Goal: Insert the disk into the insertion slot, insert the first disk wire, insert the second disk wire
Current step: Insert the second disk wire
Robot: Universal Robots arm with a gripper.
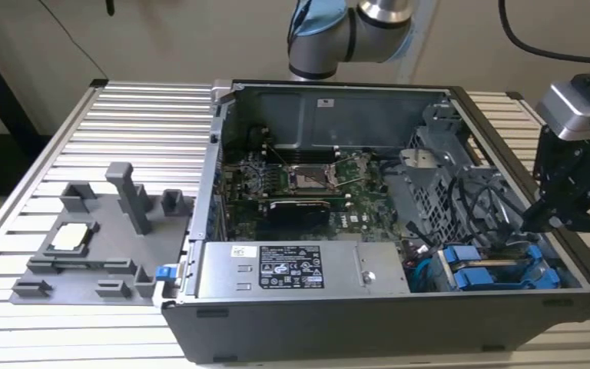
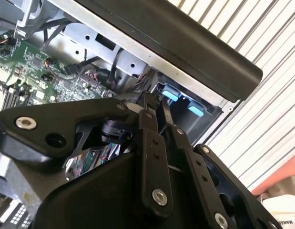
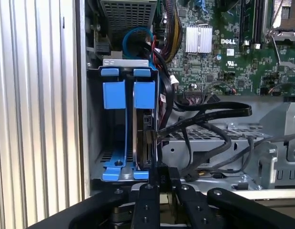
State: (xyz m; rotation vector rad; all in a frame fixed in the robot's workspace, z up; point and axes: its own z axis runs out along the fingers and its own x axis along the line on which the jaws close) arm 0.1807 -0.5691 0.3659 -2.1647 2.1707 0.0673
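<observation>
open computer case (image 1: 377, 307) lies on the ribbed table (image 1: 120, 115), grey fixture tray (image 1: 90, 246) beside it on the exterior view's left. power supply (image 1: 300, 269) sits along the near wall; motherboard (image 1: 306, 184) behind it.

disk (image 3: 143, 129) stands on edge in the slot (image 3: 123, 164) of the drive cage, blue carrier tabs at its end; a second blue carrier (image 3: 114, 95) sits just beside it. in the exterior view the blue ends show at the case's near corner on the exterior view's right (image 1: 490, 269), clear of the arm's black wrist hardware.

gripper (image 3: 159, 179) is at the disk's cable end. fingers (image 3: 148, 200) are drawn close together, pinching a black wire (image 3: 204, 119) just behind its connector (image 3: 149, 138), which is still clear of the disk. the connector is not yet seated. the wire's far run loops over the grey cage among other black cables; its end is lost there.

in the second wrist view the gripper (image 2: 154, 112) body blocks most of the bay; the blue tabs (image 2: 171, 93) peek past it.
</observation>
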